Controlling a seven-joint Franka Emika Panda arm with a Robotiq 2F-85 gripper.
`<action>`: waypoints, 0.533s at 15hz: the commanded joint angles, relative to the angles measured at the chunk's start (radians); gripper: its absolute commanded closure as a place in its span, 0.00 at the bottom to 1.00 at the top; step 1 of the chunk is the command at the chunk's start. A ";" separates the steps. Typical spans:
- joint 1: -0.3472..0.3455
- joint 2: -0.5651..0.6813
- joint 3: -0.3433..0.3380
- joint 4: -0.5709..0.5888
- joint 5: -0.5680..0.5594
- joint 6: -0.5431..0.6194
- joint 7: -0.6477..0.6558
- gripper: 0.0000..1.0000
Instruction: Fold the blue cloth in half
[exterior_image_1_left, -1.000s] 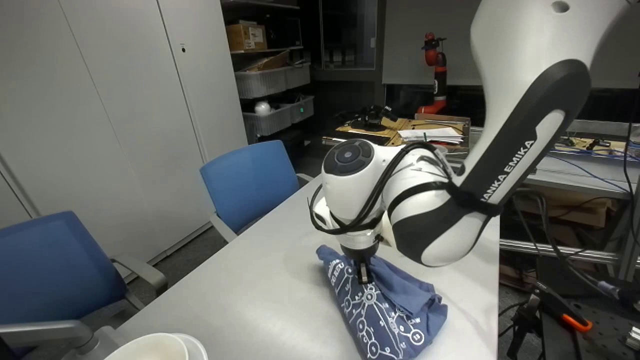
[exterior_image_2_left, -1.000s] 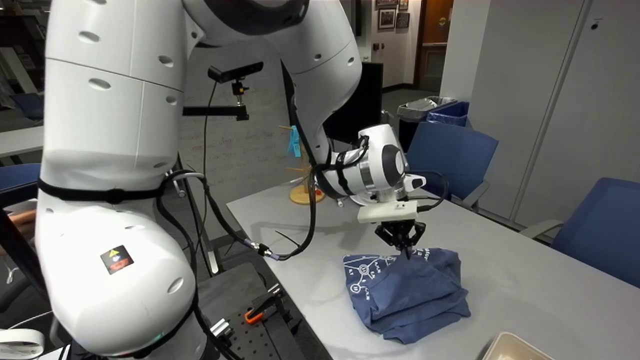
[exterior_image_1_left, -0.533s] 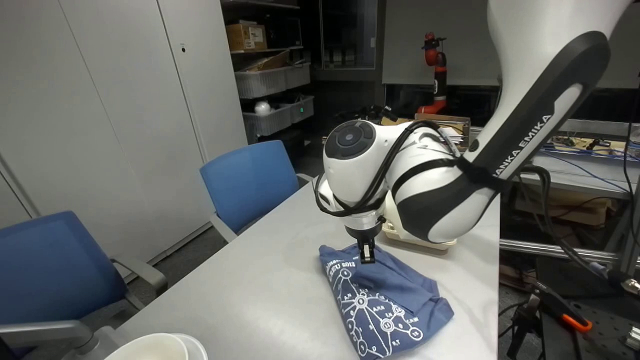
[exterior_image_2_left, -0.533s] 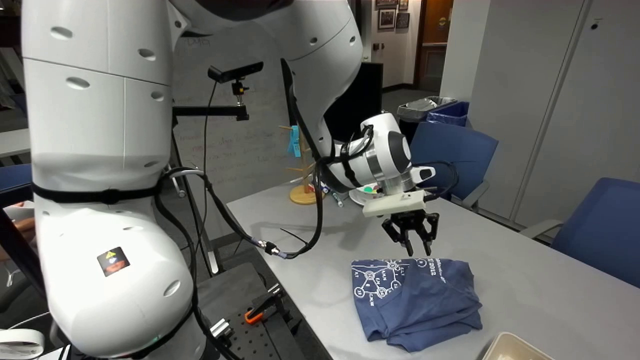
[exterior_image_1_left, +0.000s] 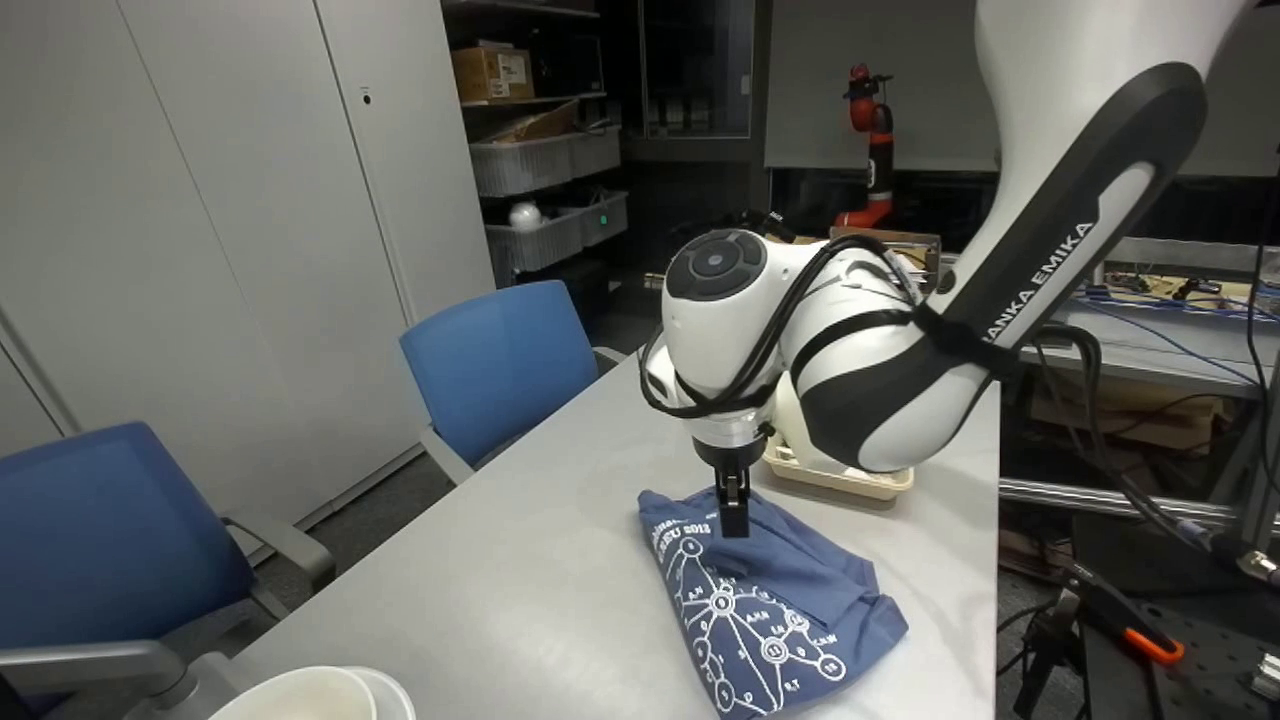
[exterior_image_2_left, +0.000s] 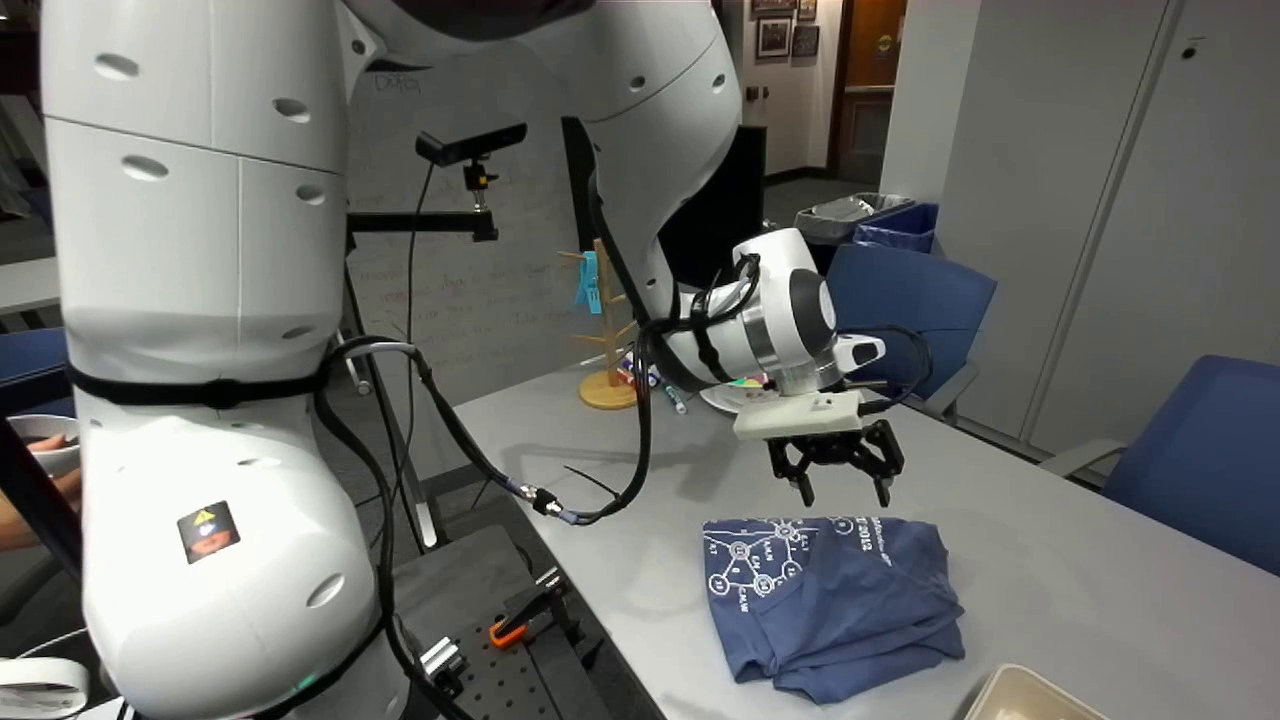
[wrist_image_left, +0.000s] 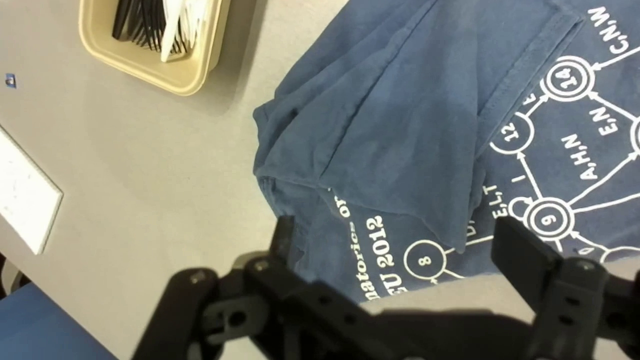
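The blue cloth (exterior_image_2_left: 840, 612) lies below and apart from the widely spread gripper (exterior_image_2_left: 844, 496)

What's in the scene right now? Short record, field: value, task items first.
blue cloth: rumpled, lying on the table
fold state: plain layer covers part of the white print; layer edges uneven
gripper: open, above the cloth, nothing between its fingertips
nearby: tan tray holding black and white cutlery, apart from the cloth
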 joint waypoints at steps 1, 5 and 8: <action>-0.073 -0.004 0.021 -0.018 0.007 0.119 -0.017 0.00; -0.123 0.018 0.019 -0.038 0.075 0.248 -0.034 0.00; -0.126 0.027 0.014 -0.061 0.078 0.273 -0.001 0.00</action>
